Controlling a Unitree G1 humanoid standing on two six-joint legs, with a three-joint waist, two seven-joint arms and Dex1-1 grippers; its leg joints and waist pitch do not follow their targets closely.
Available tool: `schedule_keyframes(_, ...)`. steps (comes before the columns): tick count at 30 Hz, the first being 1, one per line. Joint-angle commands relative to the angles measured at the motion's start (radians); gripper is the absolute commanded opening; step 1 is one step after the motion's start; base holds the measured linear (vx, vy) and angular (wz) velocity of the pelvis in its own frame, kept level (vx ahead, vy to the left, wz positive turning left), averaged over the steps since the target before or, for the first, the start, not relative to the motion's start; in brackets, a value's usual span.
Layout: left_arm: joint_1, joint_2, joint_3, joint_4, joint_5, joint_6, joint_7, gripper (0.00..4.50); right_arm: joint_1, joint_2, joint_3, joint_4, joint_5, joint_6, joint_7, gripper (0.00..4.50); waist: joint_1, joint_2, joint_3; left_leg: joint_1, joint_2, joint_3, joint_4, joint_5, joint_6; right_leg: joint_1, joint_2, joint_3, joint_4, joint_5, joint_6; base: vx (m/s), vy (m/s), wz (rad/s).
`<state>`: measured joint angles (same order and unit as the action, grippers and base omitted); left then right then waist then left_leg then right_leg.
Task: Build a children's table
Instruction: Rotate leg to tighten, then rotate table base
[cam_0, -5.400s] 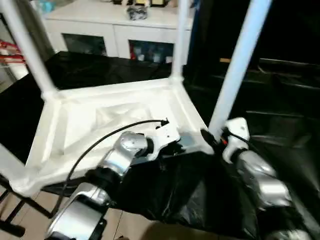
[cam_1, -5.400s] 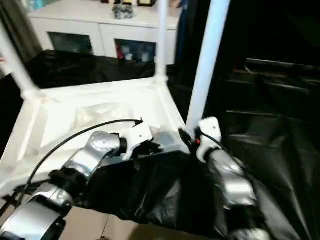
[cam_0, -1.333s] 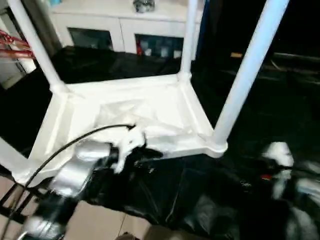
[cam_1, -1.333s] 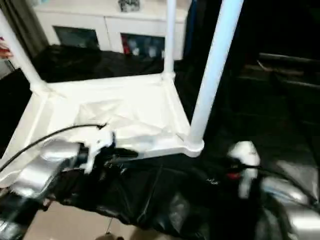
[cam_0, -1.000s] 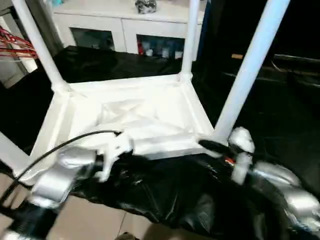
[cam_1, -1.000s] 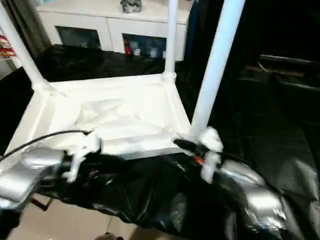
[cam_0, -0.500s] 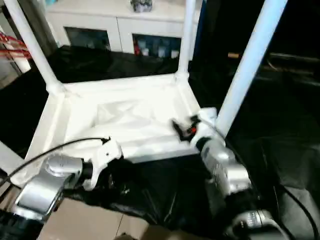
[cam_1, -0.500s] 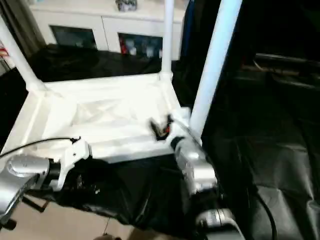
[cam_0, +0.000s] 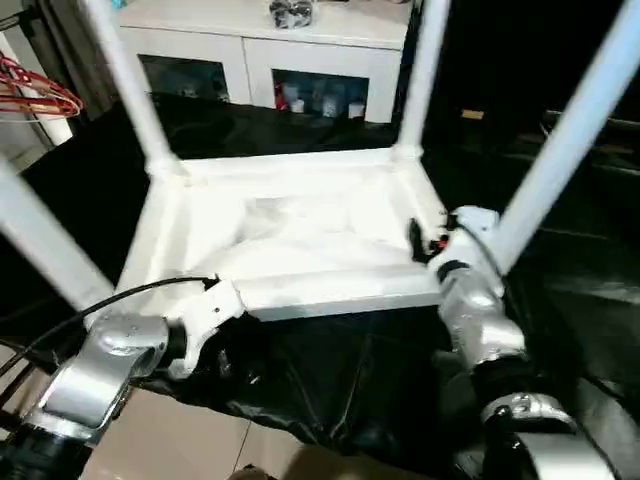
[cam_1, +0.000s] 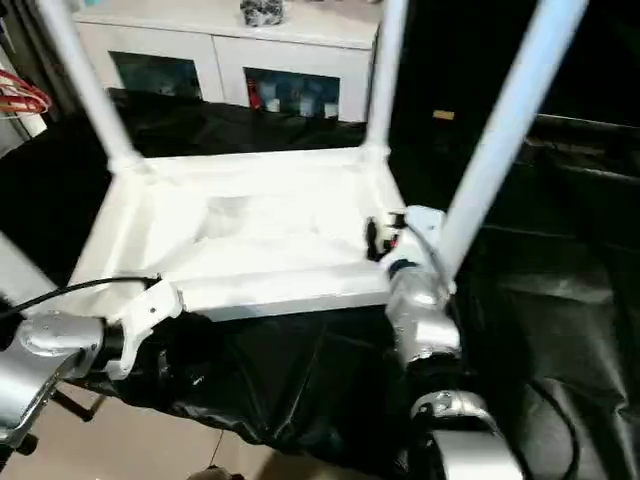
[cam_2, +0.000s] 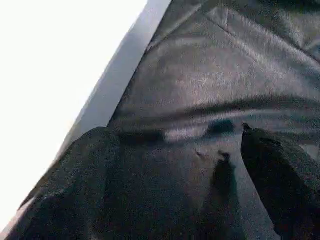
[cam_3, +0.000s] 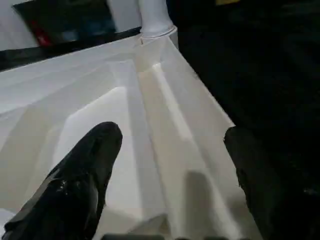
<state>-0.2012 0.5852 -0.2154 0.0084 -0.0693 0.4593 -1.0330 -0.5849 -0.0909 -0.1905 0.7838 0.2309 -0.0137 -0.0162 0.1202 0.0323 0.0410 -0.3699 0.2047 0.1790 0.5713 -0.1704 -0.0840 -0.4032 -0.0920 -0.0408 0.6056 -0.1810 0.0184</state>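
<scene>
Since a second ago, our right gripper (cam_3: 170, 165) has swung in from the black plastic sheet (cam_0: 350, 380) near the table's front right corner to the right rim of the upturned white plastic rectangular table top (cam_0: 290, 225), beside the front right white tapered tube leg (cam_0: 565, 150). Our left gripper (cam_2: 175, 170) has drawn back off the table top's front edge.

We see the right gripper's black fingers (cam_3: 85, 175) spread wide and holding nothing; one hangs over the ribbed underside, the other over the black sheet outside, with the raised right rim running between them.

Our left gripper's jaws are likewise released and empty, hanging over the black sheet just beside the table top's front edge.

That table top lies underside up on the black sheet, four white legs standing in its corner sockets. Behind it stands a white cabinet with glass doors (cam_0: 270, 60).
</scene>
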Motion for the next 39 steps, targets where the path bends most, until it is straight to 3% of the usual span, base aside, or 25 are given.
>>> schedule_keyframes(1, -0.035, -0.020, 0.008, 0.045, 0.041, -0.044, 0.076, 4.48, -0.021, -0.065, -0.059, 0.049, 0.002, -0.035, -0.027, 3.80, -0.009, 0.007, -0.059, 0.019, 0.004, 0.002, -0.067, -0.289, -0.045, 0.032, -0.026, 0.025, -0.065, -0.198, -0.162, 0.000, 0.000, 0.00)
schedule_keyframes(8, -0.065, -0.060, 0.014, 0.108, 0.074, -0.116, 0.166, 4.48, -0.038, -0.134, -0.100, 0.092, 0.009, -0.055, -0.039, 3.80, 0.001, 0.006, -0.064, 0.012, 0.003, 0.002, -0.058, -0.253, -0.033, 0.037, -0.025, 0.021, -0.059, -0.159, -0.168, 0.000, 0.000, 0.00)
schedule_keyframes(11, -0.079, -0.098, 0.011, 0.163, 0.108, -0.192, 0.255, 4.48, -0.037, -0.215, -0.130, 0.130, 0.002, -0.076, -0.049, 3.80, 0.005, 0.005, -0.065, 0.012, 0.004, 0.002, -0.055, -0.266, -0.029, 0.037, -0.025, 0.021, -0.061, -0.167, -0.167, 0.000, 0.000, 0.00)
schedule_keyframes(12, -0.081, -0.105, 0.014, 0.169, 0.111, -0.202, 0.270, 4.48, -0.037, -0.222, -0.131, 0.134, 0.000, -0.080, -0.049, 3.80, 0.008, 0.011, -0.066, 0.011, 0.003, 0.001, -0.054, -0.265, -0.029, 0.037, -0.026, 0.020, -0.059, -0.166, -0.168, 0.000, 0.000, 0.00)
schedule_keyframes(14, -0.087, -0.121, 0.021, 0.186, 0.113, -0.222, 0.298, 4.48, -0.040, -0.232, -0.129, 0.149, -0.004, -0.094, -0.046, 3.80, 0.009, 0.005, -0.067, 0.008, 0.002, 0.001, -0.052, -0.259, -0.024, 0.038, -0.026, 0.018, -0.059, -0.158, -0.170, 0.000, 0.000, 0.00)
schedule_keyframes(15, -0.088, -0.133, 0.035, 0.200, 0.115, -0.254, 0.332, 4.48, -0.038, -0.236, -0.125, 0.148, -0.009, -0.103, -0.041, 3.80, 0.009, 0.018, -0.066, 0.009, 0.003, 0.000, -0.052, -0.265, -0.027, 0.036, -0.026, 0.018, -0.057, -0.158, -0.172, 0.000, 0.000, 0.00)
schedule_keyframes(16, -0.089, -0.141, 0.044, 0.213, 0.116, -0.280, 0.357, 4.48, -0.038, -0.239, -0.124, 0.151, -0.013, -0.110, -0.038, 3.80, 0.006, 0.009, -0.066, 0.006, 0.002, 0.000, -0.051, -0.271, -0.023, 0.038, -0.024, 0.017, -0.061, -0.156, -0.174, 0.000, 0.000, 0.00)
schedule_keyframes(17, -0.086, -0.158, 0.073, 0.220, 0.107, -0.312, 0.398, 4.48, -0.029, -0.235, -0.110, 0.128, -0.022, -0.116, -0.017, 3.80, 0.006, 0.017, -0.067, 0.006, 0.001, -0.001, -0.050, -0.272, -0.021, 0.038, -0.026, 0.017, -0.059, -0.156, -0.177, 0.000, 0.000, 0.00)
schedule_keyframes(19, -0.082, -0.173, 0.097, 0.226, 0.095, -0.332, 0.428, 4.48, -0.021, -0.230, -0.096, 0.108, -0.029, -0.122, 0.002, 3.80, 0.001, 0.014, -0.068, 0.003, 0.002, 0.000, -0.047, -0.268, -0.013, 0.040, -0.025, 0.016, -0.061, -0.138, -0.188, 0.000, 0.000, 0.00)
schedule_keyframes(21, -0.056, -0.212, 0.157, 0.213, 0.054, -0.381, 0.476, 4.48, 0.014, -0.203, -0.059, 0.024, -0.023, -0.118, 0.080, 3.80, -0.002, 0.013, -0.067, -0.003, 0.002, -0.001, -0.047, -0.256, -0.001, 0.042, -0.026, 0.014, -0.060, -0.131, -0.193, 0.000, 0.000, 0.00)
schedule_keyframes(22, -0.036, -0.226, 0.174, 0.196, 0.035, -0.395, 0.485, 4.48, 0.033, -0.191, -0.041, -0.014, -0.016, -0.113, 0.115, 3.80, -0.003, 0.026, -0.066, -0.005, 0.004, -0.004, -0.048, -0.263, 0.005, 0.043, -0.028, 0.013, -0.060, -0.134, -0.194, 0.000, 0.000, 0.00)
schedule_keyframes(23, -0.027, -0.231, 0.180, 0.188, 0.030, -0.400, 0.490, 4.48, 0.042, -0.186, -0.034, -0.031, -0.013, -0.111, 0.129, 3.80, -0.008, 0.015, -0.067, -0.009, 0.005, -0.005, -0.048, -0.252, 0.015, 0.047, -0.028, 0.012, -0.058, -0.117, -0.195, 0.000, 0.000, 0.00)
schedule_keyframes(24, -0.008, -0.241, 0.189, 0.170, 0.022, -0.408, 0.500, 4.48, 0.059, -0.177, -0.019, -0.064, -0.008, -0.105, 0.155, 3.80, -0.009, 0.015, -0.066, -0.010, 0.004, -0.006, -0.050, -0.245, 0.018, 0.047, -0.027, 0.011, -0.059, -0.126, -0.195, 0.000, 0.000, 0.00)
schedule_keyframes(26, 0.070, -0.273, 0.210, 0.104, 0.005, -0.437, 0.539, 4.48, 0.124, -0.148, 0.027, -0.185, 0.013, -0.076, 0.207, 3.80, -0.012, 0.027, -0.067, -0.011, 0.011, -0.007, -0.049, -0.251, 0.038, 0.045, -0.028, 0.013, -0.061, -0.125, -0.194, 0.000, 0.000, 0.00)
schedule_keyframes(29, 0.141, -0.302, 0.228, 0.057, 0.002, -0.476, 0.598, 4.48, 0.195, -0.130, 0.075, -0.312, 0.038, -0.041, 0.250, 3.80, -0.015, 0.029, -0.064, -0.012, 0.011, -0.006, -0.052, -0.266, 0.049, 0.040, -0.025, 0.014, -0.067, -0.165, -0.179, 0.000, 0.000, 0.00)
schedule_keyframes(34, 0.223, -0.369, 0.292, 0.003, 0.005, -0.521, 0.710, 4.48, 0.325, -0.146, 0.149, -0.513, 0.060, 0.039, 0.305, 3.80, -0.010, 0.033, -0.052, -0.004, 0.014, -0.009, -0.063, -0.380, 0.014, 0.028, -0.024, 0.017, -0.087, -0.343, -0.127, 0.000, 0.000, 0.00)
schedule_keyframes(35, 0.240, -0.392, 0.319, -0.001, 0.002, -0.538, 0.748, 4.48, 0.360, -0.147, 0.153, -0.563, 0.064, 0.065, 0.305, 3.80, -0.008, 0.030, -0.050, -0.002, 0.013, -0.010, -0.065, -0.402, 0.005, 0.023, -0.023, 0.019, -0.093, -0.373, -0.109, 0.000, 0.000, 0.00)
schedule_keyframes(39, 0.269, -0.447, 0.387, 0.001, -0.038, -0.559, 0.822, 4.48, 0.453, -0.140, 0.137, -0.689, 0.070, 0.129, 0.278, 3.80, -0.005, 0.025, -0.046, -0.007, 0.010, -0.013, -0.069, -0.416, -0.004, 0.022, -0.025, 0.021, -0.101, -0.441, -0.065, 0.000, 0.000, 0.00)
